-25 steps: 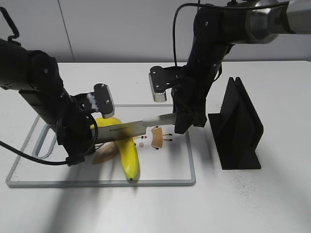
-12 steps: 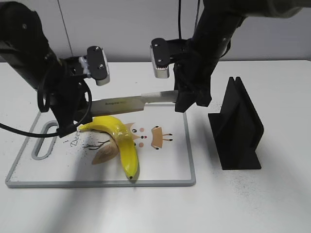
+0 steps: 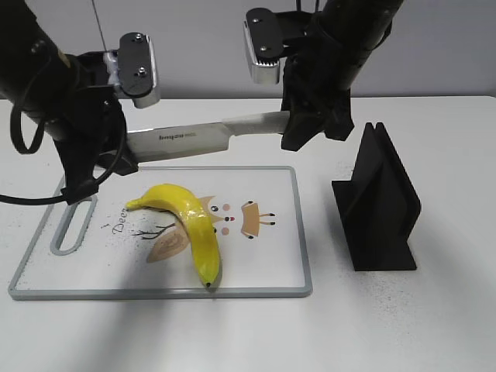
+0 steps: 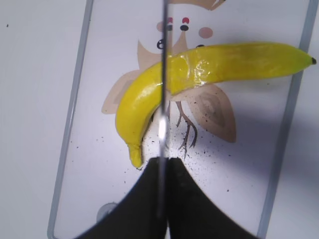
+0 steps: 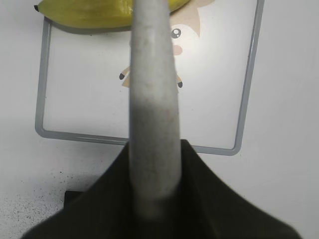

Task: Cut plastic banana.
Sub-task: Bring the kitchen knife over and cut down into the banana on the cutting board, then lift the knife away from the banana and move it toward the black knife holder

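A yellow plastic banana lies whole on the white cutting board; it also shows in the left wrist view and at the top of the right wrist view. A knife with a grey handle hangs level well above the board, over its far edge. My right gripper is shut on the handle. My left gripper is shut on the blade tip.
A black knife stand stands on the table right of the board. The board has a handle slot at its left end and a cartoon print in the middle.
Both arms have lifted the knife from the banana up to well above the board. The banana has not moved.
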Motion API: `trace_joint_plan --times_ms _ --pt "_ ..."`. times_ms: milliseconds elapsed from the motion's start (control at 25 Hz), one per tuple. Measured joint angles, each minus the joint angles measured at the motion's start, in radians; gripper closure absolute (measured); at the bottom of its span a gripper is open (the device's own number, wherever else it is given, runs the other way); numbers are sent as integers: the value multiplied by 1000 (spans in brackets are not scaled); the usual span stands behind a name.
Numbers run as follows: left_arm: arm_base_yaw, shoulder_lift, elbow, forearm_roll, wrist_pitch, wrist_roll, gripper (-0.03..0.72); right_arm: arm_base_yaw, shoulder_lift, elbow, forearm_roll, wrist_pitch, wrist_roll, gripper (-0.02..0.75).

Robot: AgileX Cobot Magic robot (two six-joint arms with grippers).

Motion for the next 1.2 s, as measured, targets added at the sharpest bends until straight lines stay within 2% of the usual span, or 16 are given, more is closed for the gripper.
trace_joint_plan --times_ms 120,200,240,320,400,440,520,720,920,1200 --pt "0 0 0 1 -12 1 688 0 0 0 -1 0 0 570" --pt "0 0 0 -1 -14 4 638 0 0 0 -1 0 3 573" --pt "0 0 0 -2 -14 4 579 -1 0 0 -4 0 4 573" --pt "0 0 0 -18 -13 4 408 -2 0 0 -10 0 12 575" --pt "0 0 0 -50 -13 4 163 -2 0 0 -12 -5 22 576" --pt "1 0 0 -61 -17 4 104 -2 0 0 -14 -7 24 576" --pt "1 0 0 -71 -26 4 39 -3 0 0 -19 -9 26 576" --pt "1 0 0 -72 -39 -9 7 -4 0 0 -26 -9 28 576" --pt "25 -2 0 -3 -112 -144 6 -4 -18 0 -46 29 28 576" --pt "76 -34 0 9 -84 -262 6 -4 -60 0 -103 49 121 576"
